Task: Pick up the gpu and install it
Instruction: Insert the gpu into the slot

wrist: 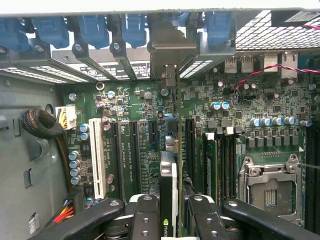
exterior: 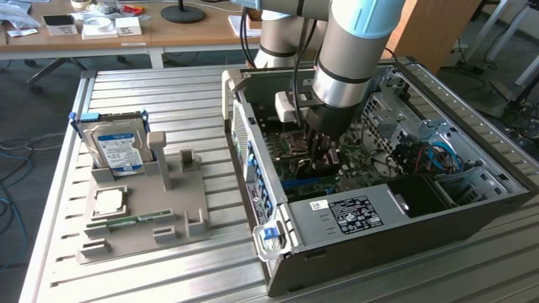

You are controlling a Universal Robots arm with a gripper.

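The gpu (wrist: 169, 167) stands on edge between my fingers, a thin dark card with a green logo near my grip. Its pale metal bracket (wrist: 167, 50) reaches up to the rear slot openings of the computer case (exterior: 379, 214). My gripper (wrist: 172, 212) is shut on the card from both sides, directly over the black expansion slots of the green motherboard (wrist: 125, 105). In the exterior view my gripper (exterior: 324, 158) is sunk deep inside the open case, and the card's lower edge is hidden behind my fingers and the board's parts.
A white slot (wrist: 97, 160) and a CPU socket (wrist: 270, 185) flank the card. Blue bracket clips (wrist: 90, 27) line the case's rear wall. Outside the case, a grey holder (exterior: 143, 208) carries a blue-labelled hard drive (exterior: 118, 148), a CPU chip (exterior: 110, 202) and a memory stick (exterior: 130, 221).
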